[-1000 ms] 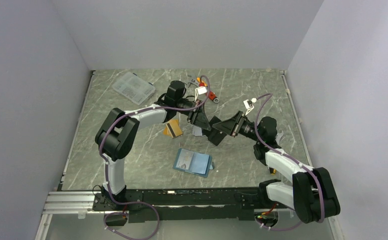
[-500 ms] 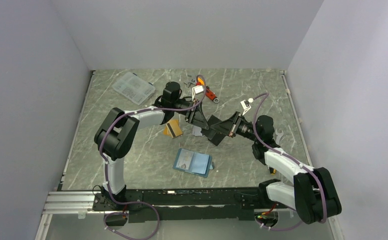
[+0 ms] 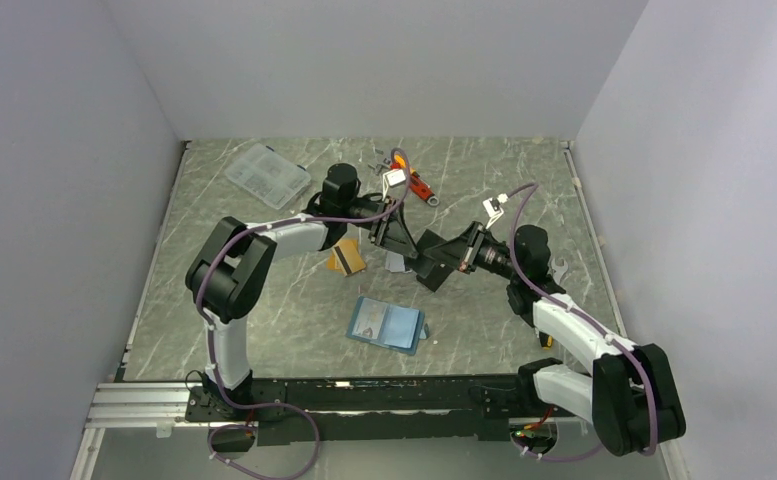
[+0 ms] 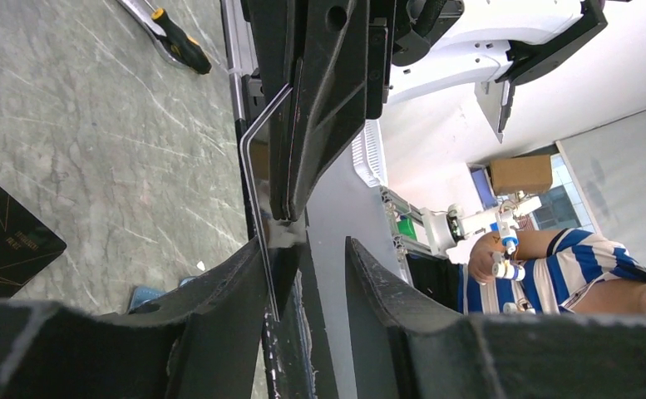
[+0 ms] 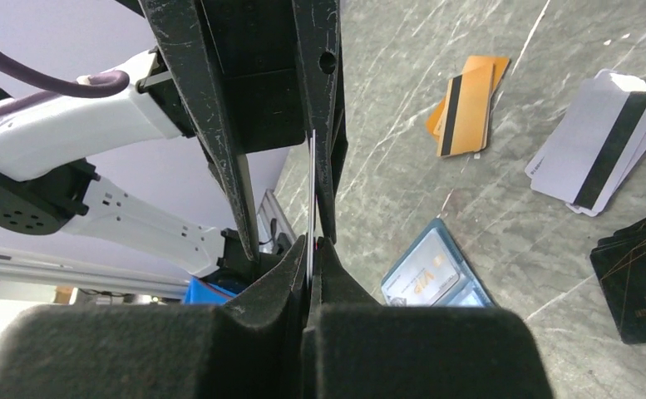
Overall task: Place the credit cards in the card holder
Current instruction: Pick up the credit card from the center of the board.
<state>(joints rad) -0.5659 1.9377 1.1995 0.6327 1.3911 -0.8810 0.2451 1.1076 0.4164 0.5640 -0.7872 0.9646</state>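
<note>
Passed across in mid-air, one credit card [image 5: 312, 195] now sits edge-on, pinched in the right gripper [image 5: 313, 249], whose jaws have pressed together, while the left gripper [image 4: 307, 249] has spread and let go. The card holder [image 3: 388, 325] lies open below on the table [image 3: 294, 335], so insertion can probably follow.

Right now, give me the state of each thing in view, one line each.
held card, in the air, bridging both arms
left jaws, open, either side of the held card
right jaws, shut on the held card
card holder, open flat, VIP card inside
orange cards, flat, overlapped, stripe up
silver-grey cards, fanned, stripe up
black cards, stacked flat
</note>
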